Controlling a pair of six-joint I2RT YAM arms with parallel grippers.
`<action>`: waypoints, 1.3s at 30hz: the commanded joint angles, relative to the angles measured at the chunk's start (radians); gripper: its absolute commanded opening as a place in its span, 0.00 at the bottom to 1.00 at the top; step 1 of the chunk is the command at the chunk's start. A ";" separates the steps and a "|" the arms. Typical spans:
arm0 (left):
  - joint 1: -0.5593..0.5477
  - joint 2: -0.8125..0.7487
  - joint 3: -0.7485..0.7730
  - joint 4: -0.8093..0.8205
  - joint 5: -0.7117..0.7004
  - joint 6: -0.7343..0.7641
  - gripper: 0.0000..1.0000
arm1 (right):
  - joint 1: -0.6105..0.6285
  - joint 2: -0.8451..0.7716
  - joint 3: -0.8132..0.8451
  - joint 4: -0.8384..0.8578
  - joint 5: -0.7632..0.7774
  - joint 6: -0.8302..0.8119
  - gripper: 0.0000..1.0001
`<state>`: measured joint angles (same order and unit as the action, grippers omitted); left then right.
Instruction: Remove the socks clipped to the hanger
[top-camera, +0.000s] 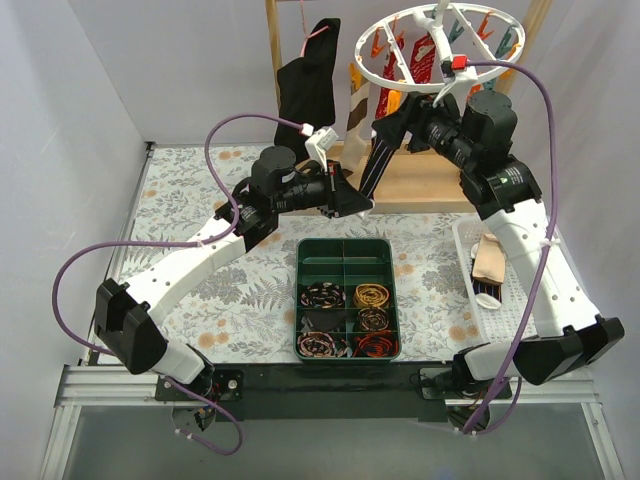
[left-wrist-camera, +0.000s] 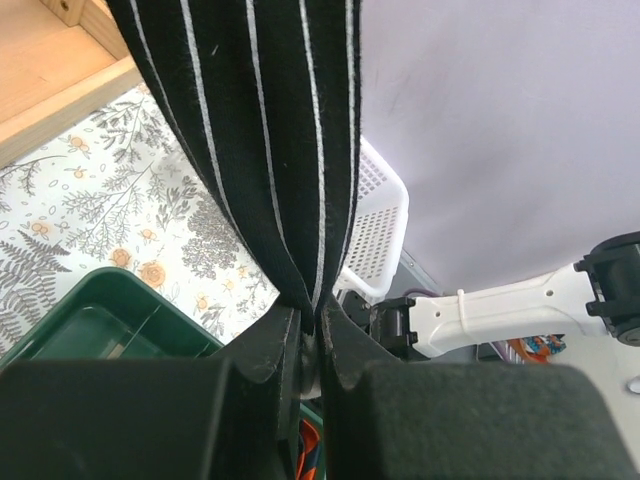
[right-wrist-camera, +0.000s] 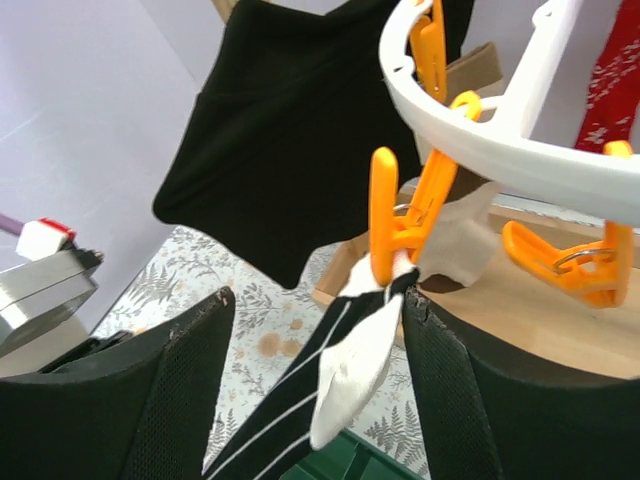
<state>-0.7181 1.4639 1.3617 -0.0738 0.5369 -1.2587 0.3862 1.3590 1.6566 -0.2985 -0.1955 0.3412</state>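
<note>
The white ring hanger (top-camera: 440, 50) hangs at the back right with orange and teal clips; red patterned socks (top-camera: 420, 62) hang from it. A dark navy sock with white stripes (top-camera: 372, 170) stretches from an orange clip (right-wrist-camera: 395, 230) down to my left gripper (top-camera: 356, 203), which is shut on the sock's lower end (left-wrist-camera: 270, 150). My right gripper (top-camera: 388, 125) is open, its jaws standing either side of that clip and the sock's white top (right-wrist-camera: 365, 370), the right finger (right-wrist-camera: 440, 350) touching the sock. The ring's rim (right-wrist-camera: 480, 150) passes just above. A beige sock (right-wrist-camera: 460, 245) hangs behind the clip.
A large black garment (top-camera: 305, 90) hangs on a pink hanger from the wooden frame (top-camera: 425, 185). A green compartment tray (top-camera: 345, 250) with coiled bands sits mid-table. A white basket (top-camera: 505, 300) at the right holds a brown-beige sock (top-camera: 490, 258).
</note>
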 joint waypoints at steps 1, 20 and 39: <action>-0.014 -0.059 -0.004 -0.004 0.037 -0.007 0.00 | 0.000 0.021 0.063 -0.016 0.088 -0.044 0.72; -0.037 -0.037 0.008 -0.004 0.043 -0.010 0.00 | 0.000 0.054 0.035 0.130 0.154 -0.028 0.59; -0.044 -0.076 -0.038 -0.040 0.032 -0.002 0.00 | 0.000 0.048 -0.006 0.150 0.177 -0.018 0.01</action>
<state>-0.7567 1.4578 1.3354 -0.0837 0.5610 -1.2724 0.3855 1.4158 1.6691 -0.2005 -0.0242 0.3286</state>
